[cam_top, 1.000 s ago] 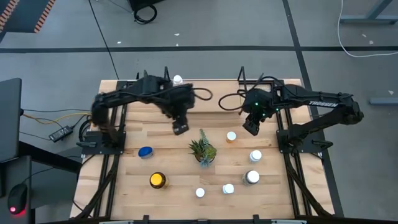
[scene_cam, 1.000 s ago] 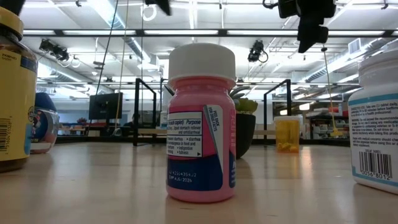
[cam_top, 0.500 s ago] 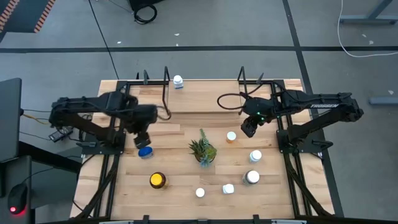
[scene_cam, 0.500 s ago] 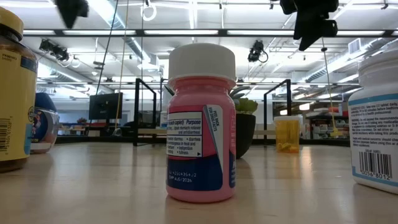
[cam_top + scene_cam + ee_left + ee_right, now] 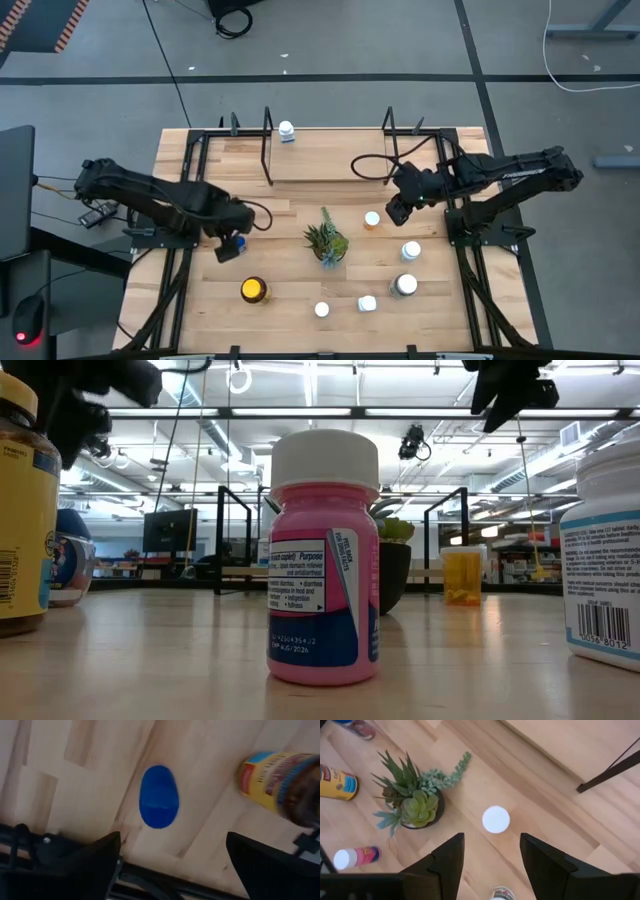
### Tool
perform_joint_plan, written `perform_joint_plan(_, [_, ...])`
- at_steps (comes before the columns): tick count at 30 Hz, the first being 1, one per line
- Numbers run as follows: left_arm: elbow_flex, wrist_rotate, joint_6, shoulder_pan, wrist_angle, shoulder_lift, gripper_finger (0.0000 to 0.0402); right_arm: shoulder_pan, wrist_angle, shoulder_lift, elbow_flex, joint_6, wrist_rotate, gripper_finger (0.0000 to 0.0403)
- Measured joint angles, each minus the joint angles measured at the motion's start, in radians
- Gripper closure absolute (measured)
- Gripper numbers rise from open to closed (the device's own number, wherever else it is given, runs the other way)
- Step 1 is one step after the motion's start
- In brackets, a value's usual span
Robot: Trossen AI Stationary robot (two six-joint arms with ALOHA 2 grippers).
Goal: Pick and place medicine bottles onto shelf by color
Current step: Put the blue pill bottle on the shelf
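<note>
My left gripper (image 5: pixel 228 248) is open and hovers over the blue bottle (image 5: pixel 240 240) near the table's left edge. The left wrist view shows the bottle's blue cap (image 5: pixel 158 796) just ahead of the open fingers (image 5: pixel 173 836). My right gripper (image 5: pixel 393 212) is open and empty, above and just right of the white-capped orange bottle (image 5: pixel 372 219), whose cap (image 5: pixel 496 819) shows in the right wrist view. The light-wood shelf (image 5: pixel 330 160) lies at the far side, with a white bottle (image 5: pixel 286 130) standing on it. The yellow-lidded bottle (image 5: pixel 254 290) stands on the table near the front left.
A small potted plant (image 5: pixel 325 240) stands mid-table between the arms. Several white-capped bottles (image 5: pixel 411 250) (image 5: pixel 404 285) (image 5: pixel 367 303) stand at the near right. The pink bottle (image 5: pixel 323 560) stands close to the front edge. Black wire uprights (image 5: pixel 268 150) rise at the shelf's ends.
My left gripper has swung from in front of the shelf toward the table's left and near edges, and has come down over the blue bottle. No bottle has moved.
</note>
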State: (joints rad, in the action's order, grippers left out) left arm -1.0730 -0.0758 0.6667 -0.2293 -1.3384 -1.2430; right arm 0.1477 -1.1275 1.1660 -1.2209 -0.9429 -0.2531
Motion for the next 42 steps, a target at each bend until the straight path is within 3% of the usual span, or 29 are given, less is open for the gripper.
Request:
perform_joint_plan(5, [0.102,0.002,0.005,-0.018,0.033,0.0,0.0005,0.042,0.0,0.0,0.0,-0.08,-0.023,0.0203])
perform_joint_plan(13, [0.178,-0.012,0.026,-0.066,0.199,0.0,0.0003,0.101,-0.001,0.0,0.0,-0.195,-0.023,0.0203])
perform_joint_plan(21, [0.184,0.135,0.035,-0.082,0.23,-0.001,0.0003,0.113,-0.026,0.0,0.0,-0.185,-0.024,0.0203])
perform_joint_plan(33, [0.19,0.117,0.03,-0.075,0.232,-0.001,0.0004,0.113,-0.027,0.0,0.0,-0.081,-0.037,0.0203])
perform_joint_plan(42, [0.326,0.083,0.088,-0.075,0.304,-0.002,0.0004,0.113,-0.027,0.0,0.0,-0.063,-0.036,0.0203])
